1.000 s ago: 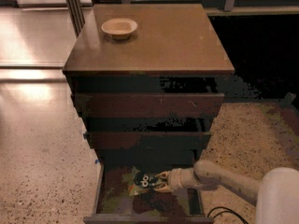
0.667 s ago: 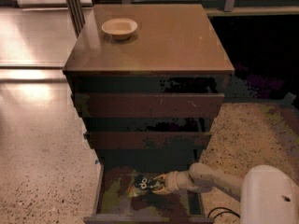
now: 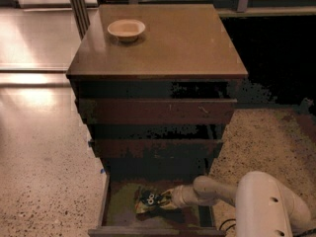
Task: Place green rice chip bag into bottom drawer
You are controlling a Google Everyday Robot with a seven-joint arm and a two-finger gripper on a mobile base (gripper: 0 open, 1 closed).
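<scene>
Down in bottom drawer (image 3: pixel 118 210) | your pincer (image 3: pixel 171 199), still gripping chip bag (image 3: pixel 148 200), has sunk lower | release looks next

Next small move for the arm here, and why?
Probably let go of the chip bag right here. It sits at the tip of the gripper, inside the open bottom drawer and low over its floor, so it has little way to fall. I cannot tell whether it touches the floor.

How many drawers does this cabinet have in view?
3: the top drawer slightly out, the middle drawer below it, and the bottom drawer pulled open, with the green rice chip bag and the gripper inside it.
</scene>
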